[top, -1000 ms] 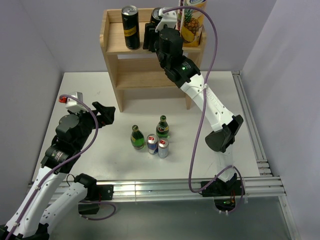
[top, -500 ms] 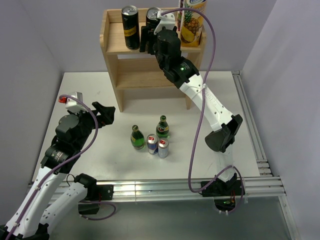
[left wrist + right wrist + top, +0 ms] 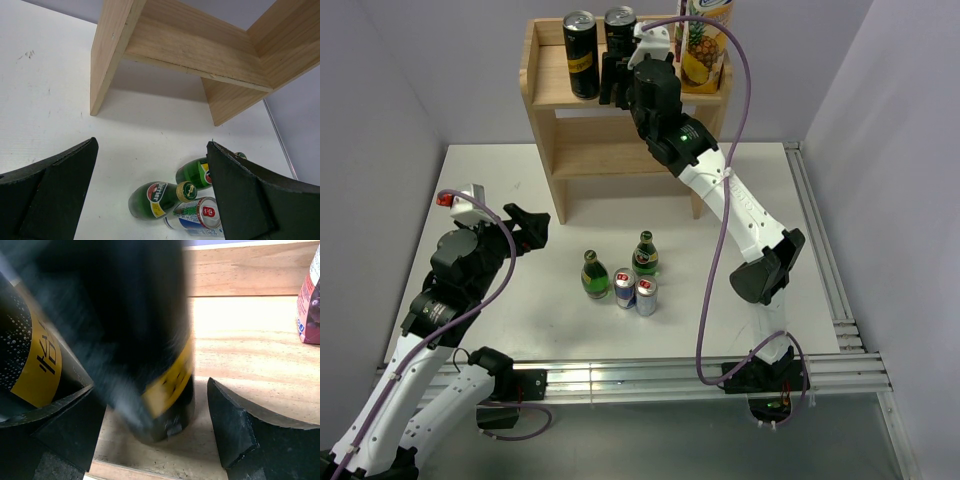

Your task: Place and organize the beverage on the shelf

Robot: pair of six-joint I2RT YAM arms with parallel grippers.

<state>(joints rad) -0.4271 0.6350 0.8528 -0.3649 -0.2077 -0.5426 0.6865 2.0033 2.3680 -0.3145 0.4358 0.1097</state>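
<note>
Inspector: Changed since one second ago: the right gripper (image 3: pixel 613 75) has lowered slightly at the top tier of the shelf (image 3: pixel 542 95). Its jaws have parted. The second black can (image 3: pixel 620 22) now stands just beside the first black can (image 3: pixel 581 58).

Operator: Overhead view, remaining items?

Inspector: Both black cans stand upright on the top tier. Two green bottles (image 3: pixel 595 276) and two blue-and-silver cans (image 3: pixel 625 288) stand clustered on the table (image 3: pixel 500 190) in front of the shelf. The left gripper (image 3: pixel 528 224) hovers in front of the shelf's left side panel, clear of the cluster.

Operator: Left wrist view?

Inspector: Left gripper (image 3: pixel 151 145) jaws stand wide apart with nothing between them. Past the fingers (image 3: pixel 50 195), both green bottles (image 3: pixel 155 197) and one blue-and-silver can (image 3: pixel 195 217) show in front of the shelf (image 3: pixel 165 40).

Operator: Right wrist view?

Inspector: The second black can (image 3: pixel 150 340), blurred, stands on the top tier between the parted fingers (image 3: pixel 250 440). Bare wood shows between the can and the finger on the carton side. Contact with the other finger cannot be determined. The first black can (image 3: pixel 30 355) sits on the far side of that finger, and the juice carton (image 3: pixel 310 305) stands further along the tier.
</note>
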